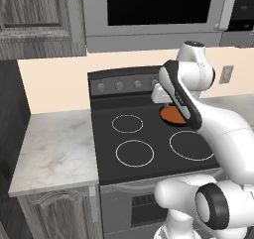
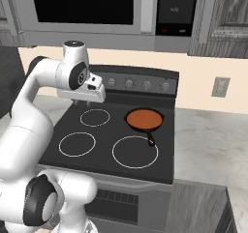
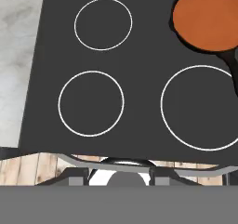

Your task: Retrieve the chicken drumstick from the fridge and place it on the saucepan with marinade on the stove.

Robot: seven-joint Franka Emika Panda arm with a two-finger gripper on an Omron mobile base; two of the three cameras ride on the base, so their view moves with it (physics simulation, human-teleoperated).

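Where marinade [image 2: 143,118] pools, black stove [image 2: 104,145]

Saucepan [image 1: 172,115] half behind arm; claw in view.

Black stove [image 2: 111,135] with white burner rings, dark-rimmed saucepan [image 2: 144,120] of orange-red marinade [image 2: 143,118], grey-veined pale counter [image 1: 54,151].

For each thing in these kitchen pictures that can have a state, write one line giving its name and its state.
saucepan: upright on the back right burner, handle towards the front.
marinade: flat orange-red layer in the pan, nothing lying in it.
stove: other three burner rings bare.
microwave: door shut, window dark.
gripper: above the stove; whether the jaws are open cannot be told.
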